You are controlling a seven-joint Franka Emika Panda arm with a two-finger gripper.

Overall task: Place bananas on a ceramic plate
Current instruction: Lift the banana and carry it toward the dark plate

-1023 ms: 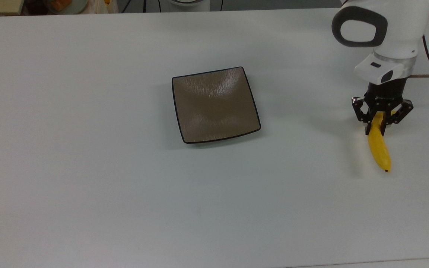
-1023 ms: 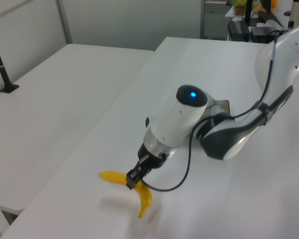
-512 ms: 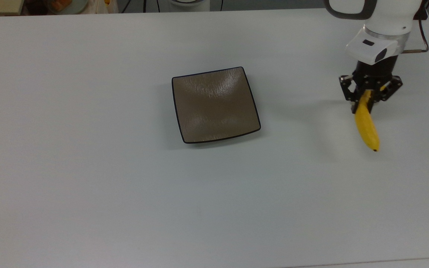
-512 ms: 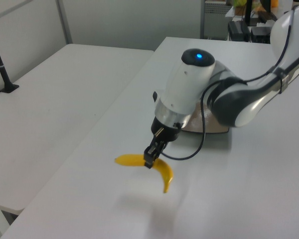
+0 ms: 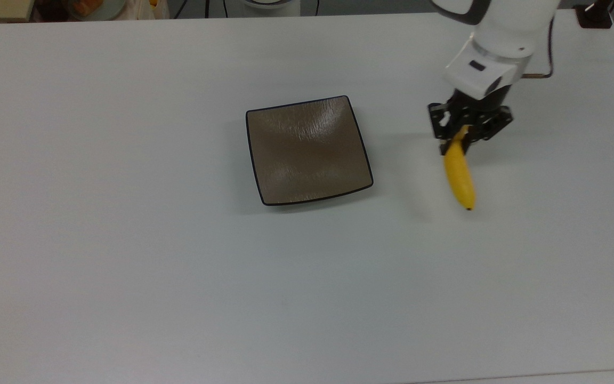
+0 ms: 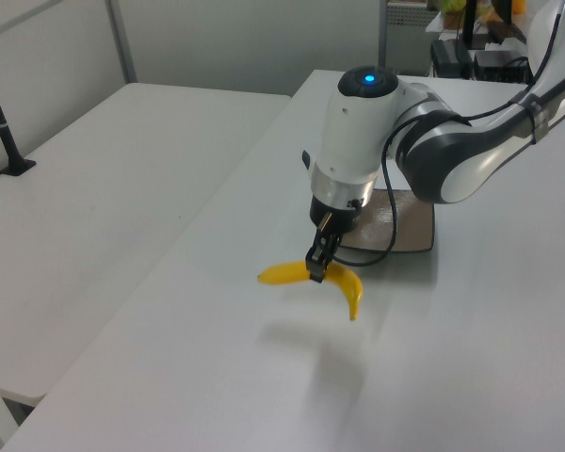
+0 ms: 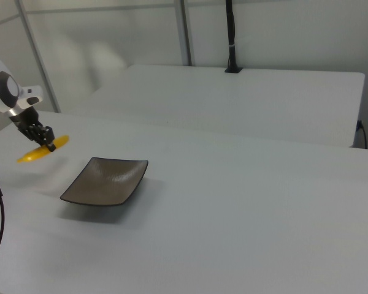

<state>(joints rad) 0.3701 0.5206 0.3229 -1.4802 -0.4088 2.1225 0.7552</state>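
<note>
White table [image 5: 126,240], pale walled room.

One banana [image 5: 458,173], one plate [image 5: 307,150], apparently two tables [image 5: 126,240].

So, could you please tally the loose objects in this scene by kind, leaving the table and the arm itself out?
Smooth yellow curved banana, held clear of the white table in the pincer: 1
Square glossy brown-grey ceramic plate with a thin black rim, nothing on it: 1
Total: 2
</note>
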